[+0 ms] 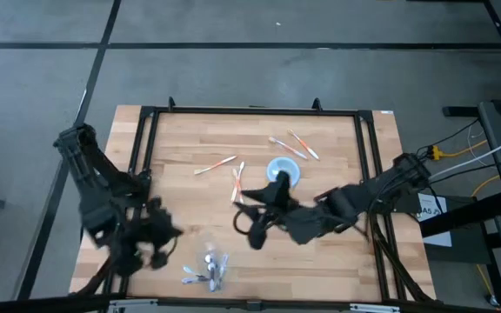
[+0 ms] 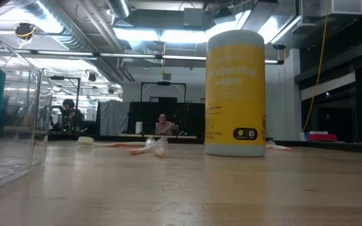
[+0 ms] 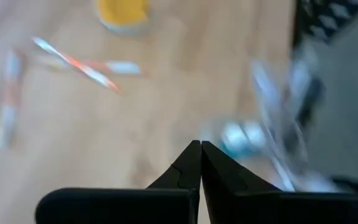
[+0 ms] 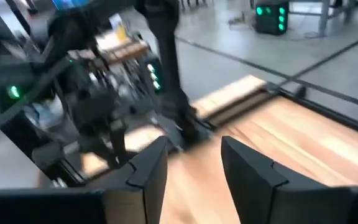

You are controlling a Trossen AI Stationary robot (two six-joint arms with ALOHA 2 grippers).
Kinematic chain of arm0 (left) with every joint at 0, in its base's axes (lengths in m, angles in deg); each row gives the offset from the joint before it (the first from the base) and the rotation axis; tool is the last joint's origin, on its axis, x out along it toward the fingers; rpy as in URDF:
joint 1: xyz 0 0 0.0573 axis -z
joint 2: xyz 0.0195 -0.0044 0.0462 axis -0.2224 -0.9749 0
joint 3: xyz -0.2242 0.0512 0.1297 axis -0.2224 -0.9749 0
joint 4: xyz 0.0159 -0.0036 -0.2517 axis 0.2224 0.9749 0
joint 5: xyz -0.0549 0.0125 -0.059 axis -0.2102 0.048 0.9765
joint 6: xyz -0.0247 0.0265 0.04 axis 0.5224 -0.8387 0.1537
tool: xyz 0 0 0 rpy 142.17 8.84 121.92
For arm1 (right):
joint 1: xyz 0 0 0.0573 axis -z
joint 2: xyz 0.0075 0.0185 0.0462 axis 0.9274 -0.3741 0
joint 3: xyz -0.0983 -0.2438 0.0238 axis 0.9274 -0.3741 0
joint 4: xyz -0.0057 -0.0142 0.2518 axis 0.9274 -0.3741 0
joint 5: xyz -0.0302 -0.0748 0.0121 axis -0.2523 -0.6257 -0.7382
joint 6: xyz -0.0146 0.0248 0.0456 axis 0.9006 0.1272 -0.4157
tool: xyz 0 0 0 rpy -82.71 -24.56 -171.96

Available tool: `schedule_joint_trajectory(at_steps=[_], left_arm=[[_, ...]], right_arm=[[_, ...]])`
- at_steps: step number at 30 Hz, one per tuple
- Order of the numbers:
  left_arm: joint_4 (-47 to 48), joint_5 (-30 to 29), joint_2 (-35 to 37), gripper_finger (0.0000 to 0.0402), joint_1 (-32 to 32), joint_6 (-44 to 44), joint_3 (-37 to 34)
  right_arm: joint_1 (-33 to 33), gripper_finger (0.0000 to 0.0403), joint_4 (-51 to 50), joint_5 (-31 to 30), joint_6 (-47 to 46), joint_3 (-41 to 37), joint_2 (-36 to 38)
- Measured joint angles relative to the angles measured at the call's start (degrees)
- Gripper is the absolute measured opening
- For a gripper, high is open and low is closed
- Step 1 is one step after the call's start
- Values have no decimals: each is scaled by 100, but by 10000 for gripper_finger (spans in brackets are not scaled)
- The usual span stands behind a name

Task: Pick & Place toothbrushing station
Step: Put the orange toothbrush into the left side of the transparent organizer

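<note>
- From above, even light falls on the desk (image 1: pixel 320 252); shadows under the arms are soft and short.
- At desk height, ceiling strip lights (image 2: pixel 137 34) glare white, while the room behind stays dim.
- The yellow wipes tub has smeared lettering, and the near desk surface is out of focus.
- The left wrist view is heavily motion-blurred; the toothbrushes (image 3: pixel 79 67) are streaks, and a pale shape beside them is perhaps the pouch.
- The right wrist view smears too, though its fingers (image 4: pixel 149 169) stay sharp.

A tall yellow cylindrical wipes tub with a pale-blue top stands on the light-brown striped wooden table (image 1: pixel 337 156) amid thin white-and-orange toothbrushes (image 1: pixel 214 165).
</note>
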Motion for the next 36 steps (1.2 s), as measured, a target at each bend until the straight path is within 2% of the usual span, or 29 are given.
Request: schedule_joint_trajectory(at_steps=[3,7,11,14,18,22,25,30,36], left_arm=[[-92,-140,185,6,-746,-397,2],[-528,-63,419,6,-1876,-1005,2],[-1329,132,590,6,-2884,-1737,6],[-2060,363,633,6,-3548,-2252,7],[-2664,778,638,6,-4261,-2444,11],[-2975,992,637,6,-4681,-2418,11],[-3152,1211,635,6,-4857,-2473,11],[-3674,1687,635,6,-5055,-3057,11],[-4411,1746,644,6,-5295,-3946,11]], right_arm=[[47,147,-1006,140,-219,0,399],[336,145,-2732,738,-715,9,787],[776,145,-4421,938,-918,-2,1011],[1270,145,-5137,941,-889,-2,1263],[1992,145,-5103,950,-143,-2,1566],[2740,145,-4865,1417,659,0,1881],[3411,145,-4406,2117,1281,-82,2090],[4785,145,-3803,3809,2193,-530,2241],[6392,145,-3510,5158,2647,-1217,2007]])
